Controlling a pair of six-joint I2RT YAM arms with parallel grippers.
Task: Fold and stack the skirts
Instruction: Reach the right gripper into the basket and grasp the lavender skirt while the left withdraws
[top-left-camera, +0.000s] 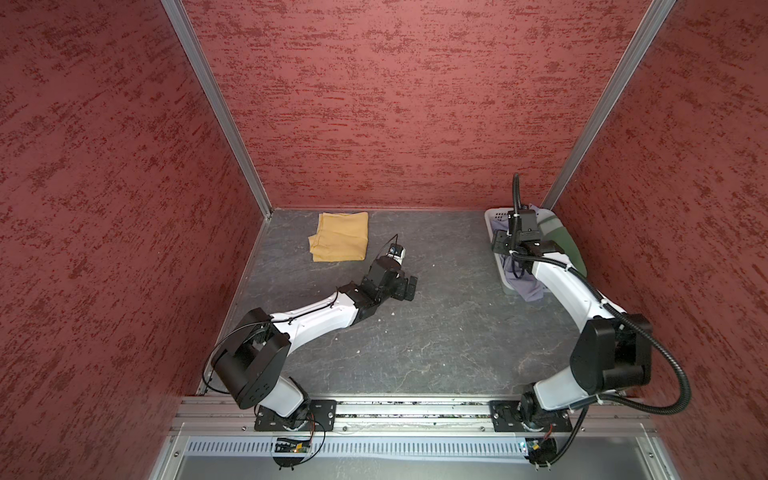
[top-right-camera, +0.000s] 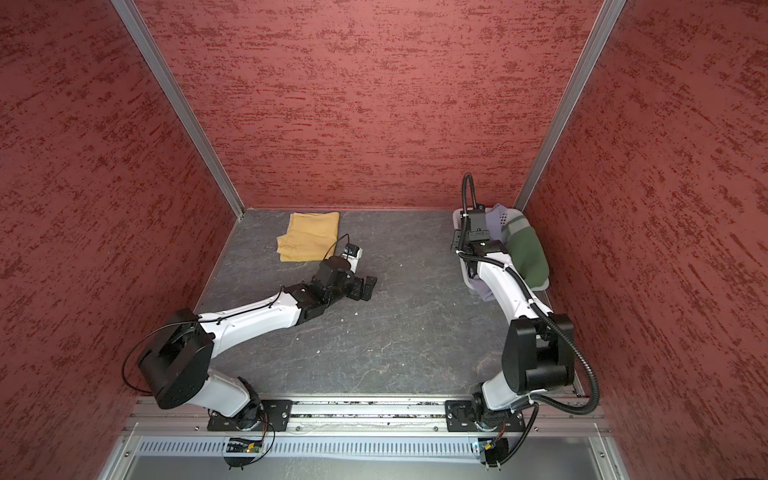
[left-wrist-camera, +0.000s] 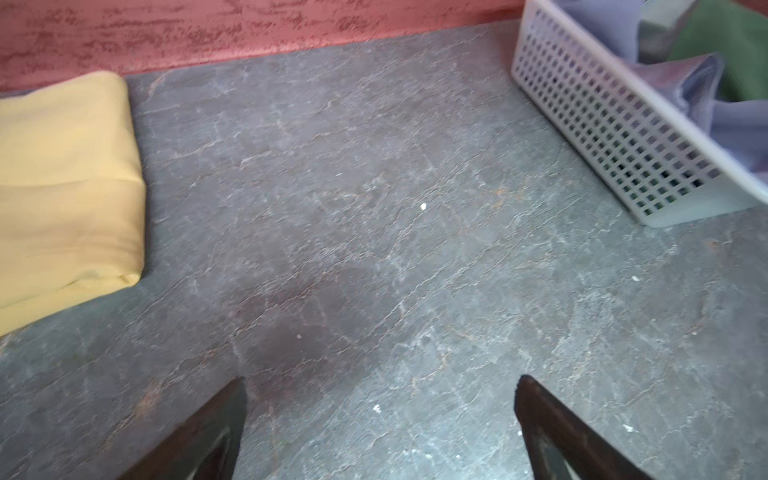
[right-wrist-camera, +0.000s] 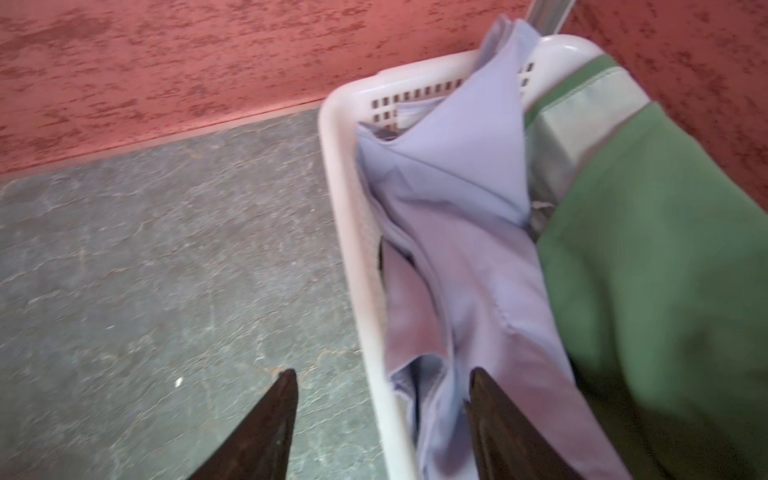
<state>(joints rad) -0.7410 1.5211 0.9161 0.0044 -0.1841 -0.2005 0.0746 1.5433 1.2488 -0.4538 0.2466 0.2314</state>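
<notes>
The mustard skirt (top-left-camera: 340, 237) lies folded at the far side of the table (top-left-camera: 436, 332), probably as the stack's base; the lavender skirt (right-wrist-camera: 457, 199) and green skirt (right-wrist-camera: 665, 270) sit crumpled in the basket (right-wrist-camera: 338, 187), so the right gripper (right-wrist-camera: 383, 370), jaws half apart and empty, straddles its rim; the left gripper (left-wrist-camera: 382, 379) hovers wide, empty

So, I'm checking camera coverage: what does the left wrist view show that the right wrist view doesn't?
Only left wrist: the folded yellow skirt and the open left end effector. Only right wrist: the open right end effector by the basket rim, and a metal corner post. Both: that basket, the lavender skirt and green skirt in it, the table, the red wall.
</notes>
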